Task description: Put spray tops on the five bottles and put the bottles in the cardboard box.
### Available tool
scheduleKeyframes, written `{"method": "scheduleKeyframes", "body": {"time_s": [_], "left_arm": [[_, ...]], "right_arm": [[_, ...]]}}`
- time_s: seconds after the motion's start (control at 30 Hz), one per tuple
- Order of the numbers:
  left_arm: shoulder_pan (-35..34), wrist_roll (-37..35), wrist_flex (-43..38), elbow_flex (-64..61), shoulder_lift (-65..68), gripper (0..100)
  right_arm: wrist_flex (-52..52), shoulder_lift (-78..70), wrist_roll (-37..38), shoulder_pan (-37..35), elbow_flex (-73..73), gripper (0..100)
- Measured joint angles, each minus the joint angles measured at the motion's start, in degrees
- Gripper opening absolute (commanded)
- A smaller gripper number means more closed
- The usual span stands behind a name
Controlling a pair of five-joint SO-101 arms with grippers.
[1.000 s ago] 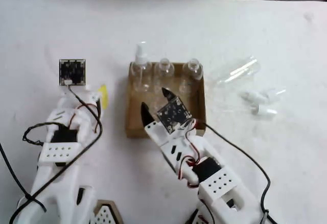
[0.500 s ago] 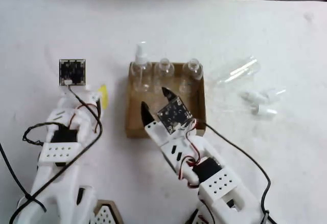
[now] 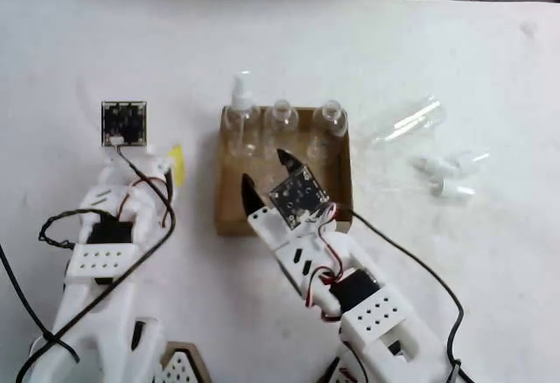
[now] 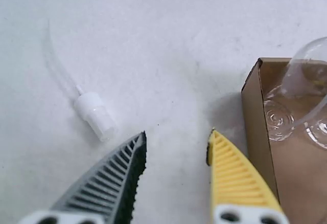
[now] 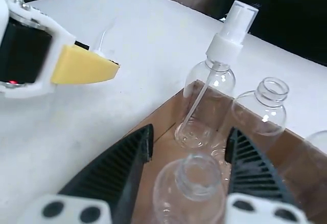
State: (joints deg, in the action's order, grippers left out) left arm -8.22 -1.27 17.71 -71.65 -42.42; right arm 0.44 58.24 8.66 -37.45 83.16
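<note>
The cardboard box [image 3: 229, 217] sits mid-table. Along its far wall stand a bottle with a spray top [image 3: 241, 119] [image 5: 212, 93] and two topless bottles [image 3: 282, 122] [image 3: 329, 126]. My right gripper [image 3: 264, 167] [image 5: 190, 132] hangs open over the box, with another topless bottle [image 5: 190, 189] standing between its fingers. A further bottle [image 3: 404, 121] lies on the table to the right, beside two spray tops [image 3: 448, 165] [image 3: 455, 190]. To the left of the box my left gripper [image 4: 176, 134] is open over the cloth, near a loose spray top [image 4: 94, 115].
A white cloth [image 3: 367, 42] covers the table. The left arm's yellow finger [image 5: 82, 66] lies close to the box's left wall [image 4: 255, 116]. Cables trail behind both arms near the front edge. Bare cloth stretches behind the box and at the far left.
</note>
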Motion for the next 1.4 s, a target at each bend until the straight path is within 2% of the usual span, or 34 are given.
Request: {"method": "scheduleKeyframes", "body": {"time_s": [0.8, 1.0, 1.17, 1.4], "left_arm": [[0.0, 0.0, 0.0, 0.0, 0.0, 18], [0.0, 0.0, 0.0, 0.0, 0.0, 18], [0.0, 0.0, 0.0, 0.0, 0.0, 18], [0.0, 0.0, 0.0, 0.0, 0.0, 18]], "right_arm": [[0.1, 0.0, 0.0, 0.0, 0.0, 21.2], [4.0, 0.0, 0.0, -0.9, -0.8, 21.3], [6.1, 0.0, 0.0, -1.1, -2.5, 27.2], [6.2, 0.0, 0.0, -1.1, -5.4, 27.7]]}}
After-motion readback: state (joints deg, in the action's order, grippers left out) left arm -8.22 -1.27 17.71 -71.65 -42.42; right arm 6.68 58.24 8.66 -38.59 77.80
